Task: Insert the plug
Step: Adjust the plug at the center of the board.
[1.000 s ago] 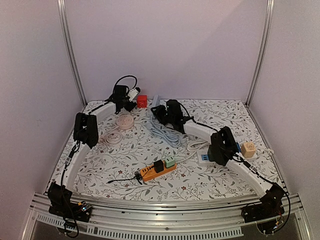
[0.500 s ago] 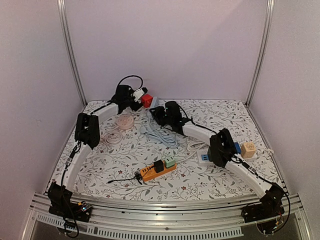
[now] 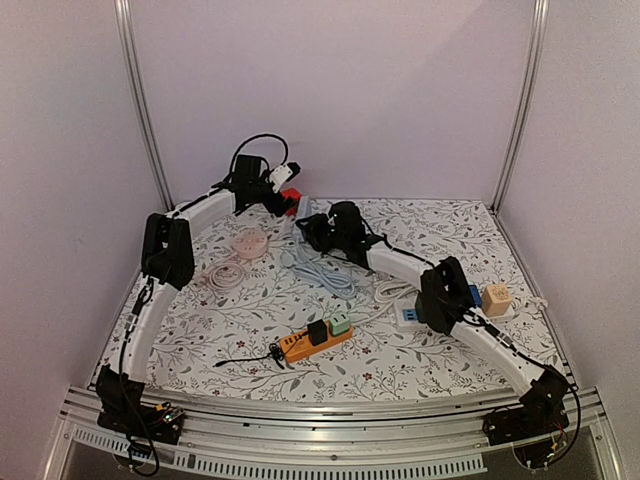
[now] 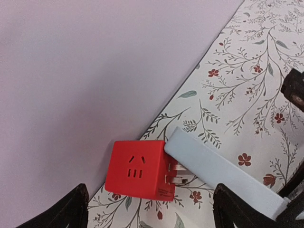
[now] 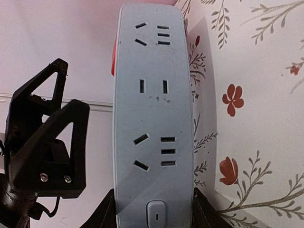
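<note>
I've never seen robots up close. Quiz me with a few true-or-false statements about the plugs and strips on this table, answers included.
1. The left tool grips the red cube. False: its fingers are spread wide and clear of the cube.
2. The right tool holds the pale blue power strip. True.
3. The red cube's prongs are pushed fully into the pale blue power strip. False: the bare metal prongs show, beside the strip's end.
4. The orange strip carries a black block and a green block. True.
</note>
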